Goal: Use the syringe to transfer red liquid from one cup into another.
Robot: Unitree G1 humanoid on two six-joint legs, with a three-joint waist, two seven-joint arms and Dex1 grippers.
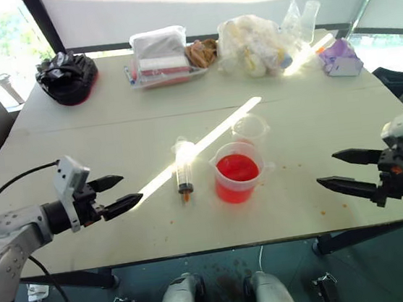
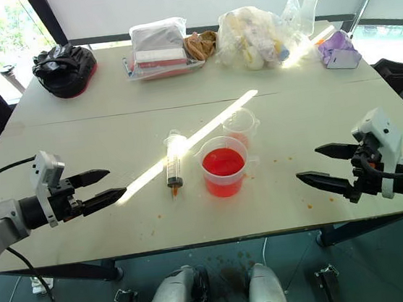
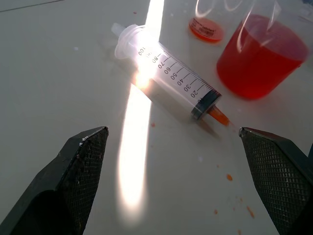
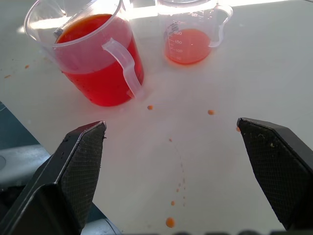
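The syringe (image 1: 184, 169) lies flat on the table's middle, orange tip toward the near edge, plunger pushed in. Right beside it stands the larger handled cup (image 1: 237, 172), holding red liquid (image 1: 236, 169). Just behind that is the smaller clear cup (image 1: 249, 129) with a thin layer of red liquid (image 4: 188, 45) at its bottom. My left gripper (image 1: 117, 192) hovers open left of the syringe, pointing at it with nothing between its fingers. My right gripper (image 1: 348, 169) hovers open to the right of the cups, also empty.
Along the far edge sit a black bag (image 1: 67, 76), a wrapped box (image 1: 160, 56), a clear bag of items (image 1: 255, 44) with a flask (image 1: 308, 18), and a purple packet (image 1: 341, 58). Red droplets (image 4: 177, 188) spot the table near the cups.
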